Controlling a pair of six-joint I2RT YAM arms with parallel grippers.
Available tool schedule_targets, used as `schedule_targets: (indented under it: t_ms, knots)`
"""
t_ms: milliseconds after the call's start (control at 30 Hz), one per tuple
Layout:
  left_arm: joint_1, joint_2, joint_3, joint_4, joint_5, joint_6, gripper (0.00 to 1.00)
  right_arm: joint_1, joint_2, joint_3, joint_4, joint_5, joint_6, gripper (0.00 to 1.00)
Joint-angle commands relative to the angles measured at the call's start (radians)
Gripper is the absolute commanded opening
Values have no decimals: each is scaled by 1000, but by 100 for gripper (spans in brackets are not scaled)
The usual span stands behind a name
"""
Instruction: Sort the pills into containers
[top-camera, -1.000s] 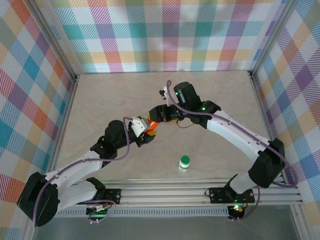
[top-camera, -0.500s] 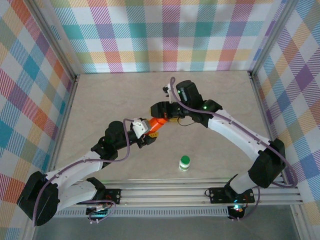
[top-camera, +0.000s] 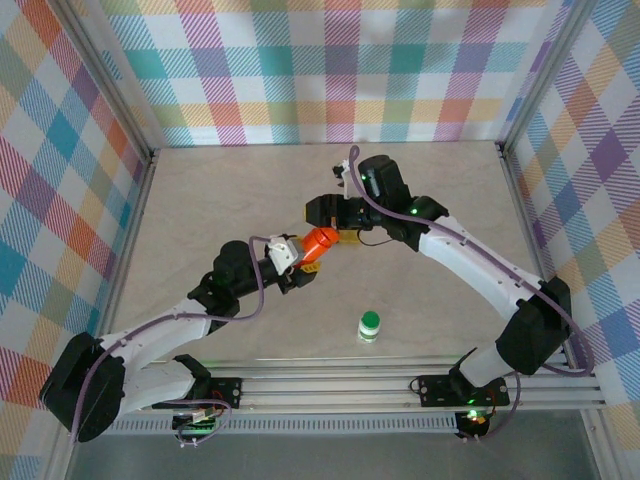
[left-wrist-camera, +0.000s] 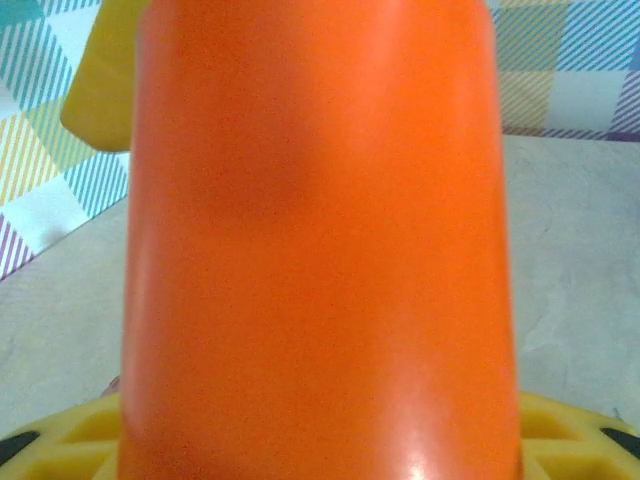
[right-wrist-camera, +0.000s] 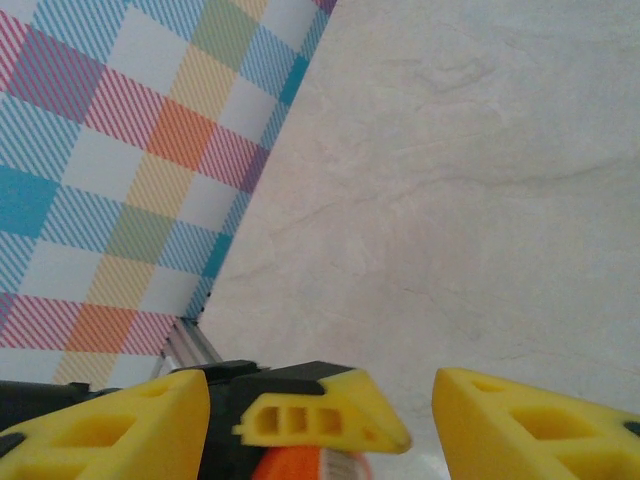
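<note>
Between the left gripper's (top-camera: 306, 256) clenched fingers sits the orange bottle (top-camera: 322, 242), over the beige marbled table (top-camera: 220, 200). Just beyond its tips, the right gripper (top-camera: 338, 226) gapes, holding nothing. Plaid walls (top-camera: 300, 70) ring the table. Open tabletop spreads past both fingertips, and a green-capped bottle (top-camera: 370, 325) stands near the table's front edge.
</note>
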Motion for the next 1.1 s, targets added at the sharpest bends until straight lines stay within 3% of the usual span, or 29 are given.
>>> schedule_targets:
  t_ms: [0,133,333,800,1067]
  knots:
    - [-14,54,40,51,-69,-30,0,-2,8,16,65,-58,75,61]
    - [-14,122,65,76,-107,-55,0,-2,14,10,65,-55,85,61]
    - [-14,164,72,140,-74,-81,0,-1,20,-8,83,-52,97,60]
    - [-14,176,49,171,-45,-82,0,-4,-57,28,89,27,45,60]
    - [-14,140,25,188,-2,-66,0,-33,-104,52,52,79,-69,61]
